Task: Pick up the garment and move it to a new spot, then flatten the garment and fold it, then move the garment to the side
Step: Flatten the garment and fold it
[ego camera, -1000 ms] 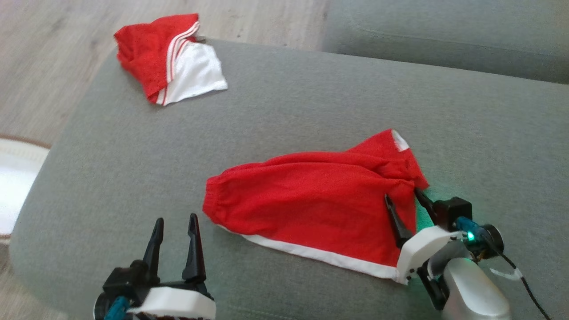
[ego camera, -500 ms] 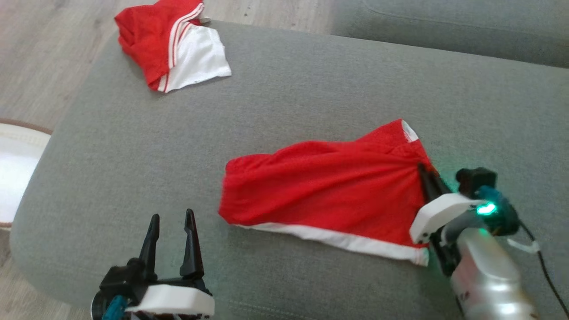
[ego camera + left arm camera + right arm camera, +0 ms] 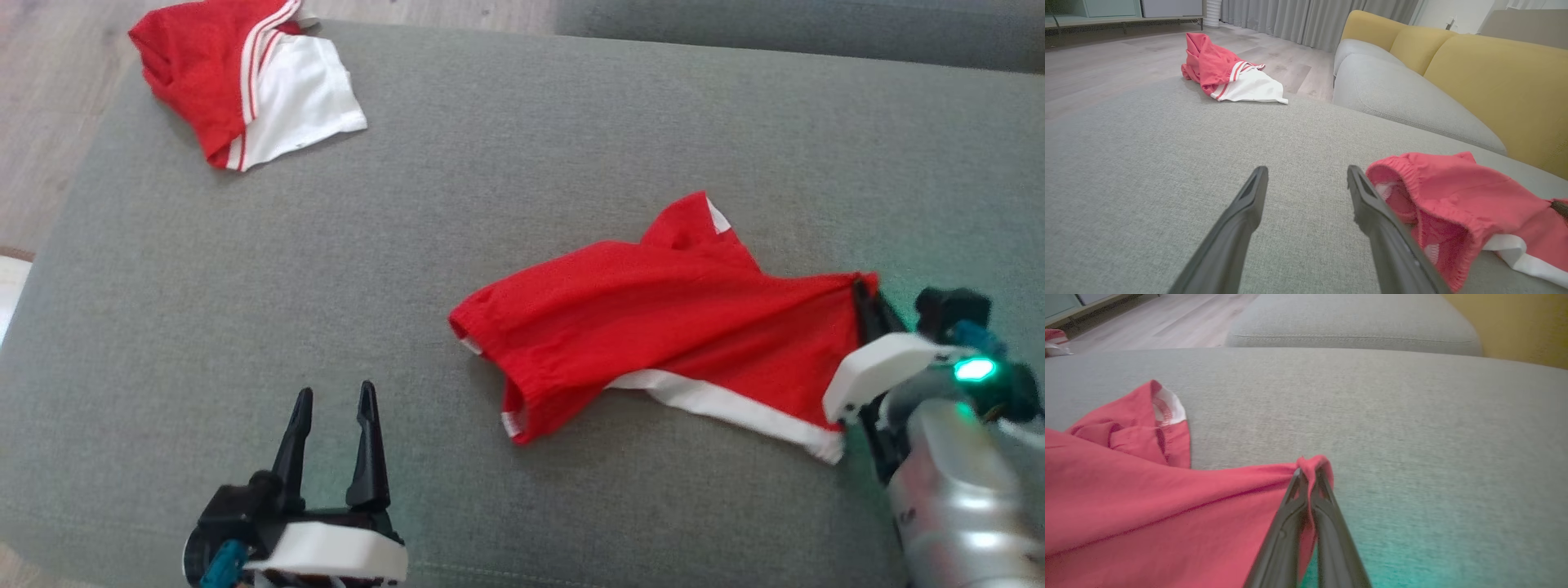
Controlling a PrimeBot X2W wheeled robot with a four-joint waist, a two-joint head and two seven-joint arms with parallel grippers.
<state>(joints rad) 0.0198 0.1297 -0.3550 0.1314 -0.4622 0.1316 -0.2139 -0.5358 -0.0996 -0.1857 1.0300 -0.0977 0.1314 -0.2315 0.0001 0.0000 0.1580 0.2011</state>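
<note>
A red garment (image 3: 661, 322) with a white hem lies stretched across the grey sofa cushion (image 3: 522, 163), right of centre in the head view. My right gripper (image 3: 864, 291) is shut on its right corner; the right wrist view shows the red cloth (image 3: 1147, 490) pinched between the closed fingertips (image 3: 1308, 473). My left gripper (image 3: 335, 400) hovers open near the cushion's front edge, left of the garment's elastic end. In the left wrist view the garment (image 3: 1457, 192) sits just right of the open fingers (image 3: 1372, 204), not touching them.
A second red and white garment (image 3: 245, 90) lies bunched at the cushion's far left corner. Wooden floor (image 3: 41, 98) lies beyond the left edge. Another grey seat (image 3: 1404, 98) and yellow backrests (image 3: 1494, 81) stand to the right.
The right gripper closed on the garment's right corner and dragged it rightward across the cushion, stretching it. The head camera also shifted. The left gripper stayed open and in place.
</note>
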